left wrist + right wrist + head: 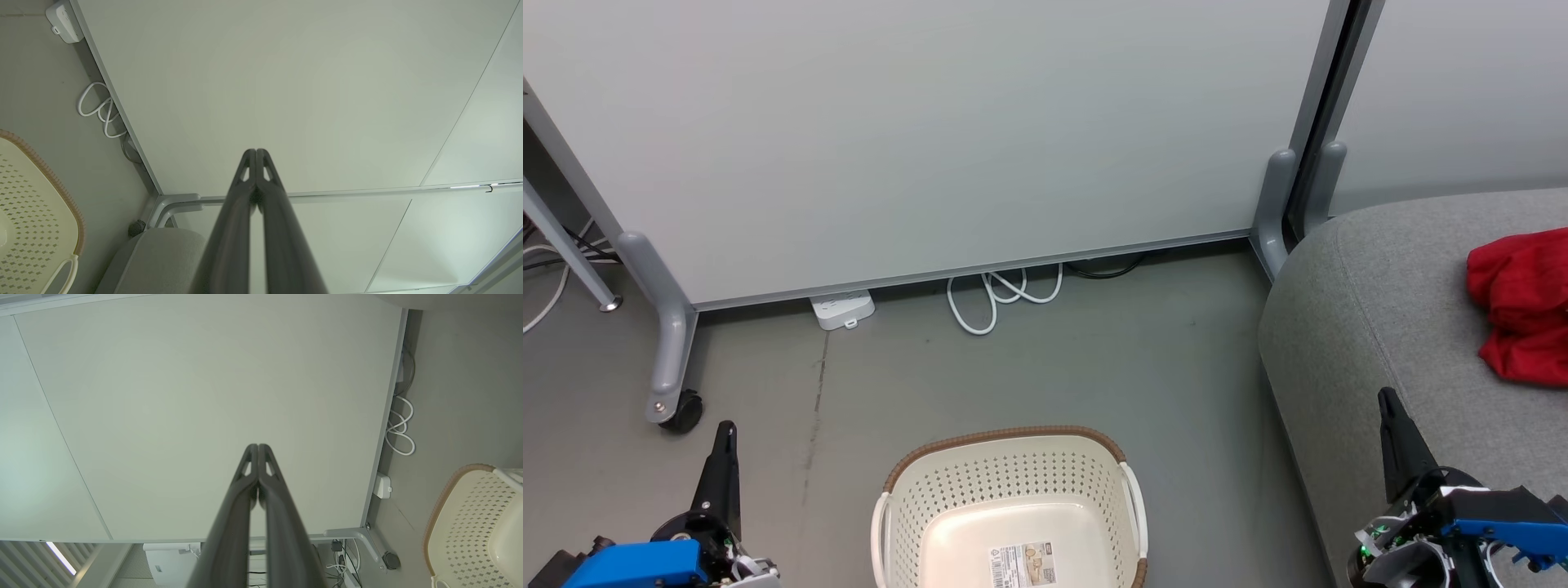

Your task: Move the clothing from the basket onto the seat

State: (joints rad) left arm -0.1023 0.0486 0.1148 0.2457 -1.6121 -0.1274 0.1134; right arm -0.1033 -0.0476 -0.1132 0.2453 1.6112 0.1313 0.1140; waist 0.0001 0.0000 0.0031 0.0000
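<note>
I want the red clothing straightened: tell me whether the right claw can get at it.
Probably yes: the right claw, shut, sits by the seat, and the red clothing lies on bare cushion ahead of it, nothing between.

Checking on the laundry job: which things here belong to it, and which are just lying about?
Job: red clothing, basket, seat.
Lying about: power strip, white cable, partition.
</note>
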